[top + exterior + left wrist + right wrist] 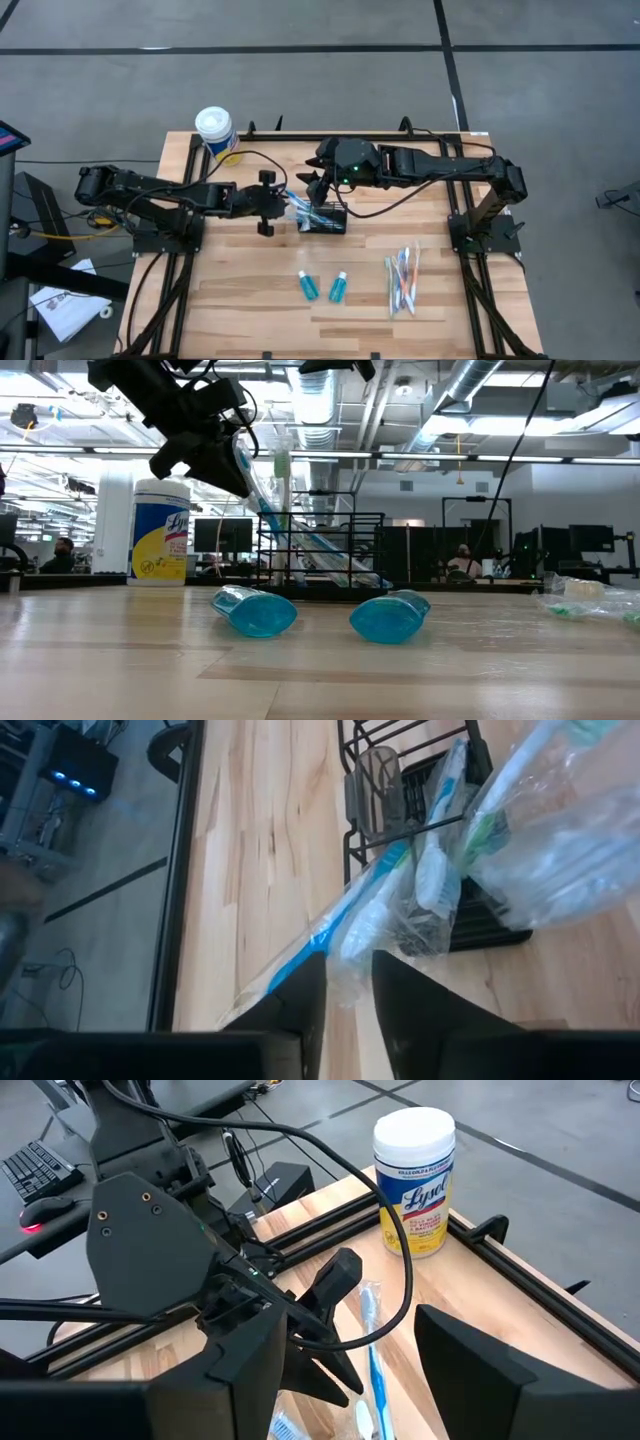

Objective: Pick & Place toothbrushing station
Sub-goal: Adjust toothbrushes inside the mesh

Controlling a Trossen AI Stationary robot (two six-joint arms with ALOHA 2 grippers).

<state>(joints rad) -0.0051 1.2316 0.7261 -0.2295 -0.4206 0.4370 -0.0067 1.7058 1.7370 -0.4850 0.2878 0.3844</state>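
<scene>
The toothbrushing station is a small black wire basket [328, 224] [352, 830] at the table's middle. A blue-and-white toothbrush in a clear wrapper [345, 915] [262, 510] slants out of it toward the left, with my left gripper [348, 1005] [277, 205] closing on it. More wrapped brushes [560, 840] lean in the basket. My right gripper [370, 1380] [318, 186] hangs part open high above the basket's far side, touching nothing. Two teal tubes [307, 287] [338, 287] and several toothbrushes [403, 280] lie on the near part of the table. My left gripper is closing on the wrapped toothbrush at its outer end [340, 970], wrapper and handle between the two fingers. The fingers come from the table's left, slanting down, roughly along the brush. The brush is tilted, outer end raised, its other end [400, 855] down in the basket.
A white-lidded round canister with a yellow label [216, 132] [414, 1180] stands at the far left corner. Black frame rails [180, 270] run along the table's left and right sides. Bare wood lies between the basket and the tubes.
</scene>
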